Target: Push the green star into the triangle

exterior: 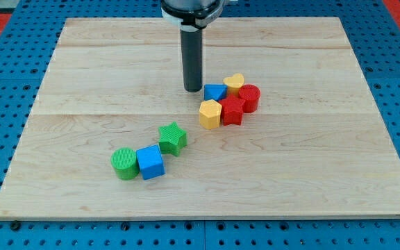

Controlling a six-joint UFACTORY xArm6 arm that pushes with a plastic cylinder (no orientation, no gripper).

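The green star (173, 137) lies left of the board's middle, touching a blue cube (150, 162) at its lower left. The blue triangle (215, 92) lies up and to the right of the star, in a cluster of blocks. My tip (192, 89) stands just left of the blue triangle, well above and to the right of the green star.
A green cylinder (123, 164) sits left of the blue cube. The cluster holds a yellow heart (234, 83), a red cylinder (249, 97), a red star (232, 110) and a yellow hexagon (210, 114). The wooden board (82, 69) rests on a blue grid.
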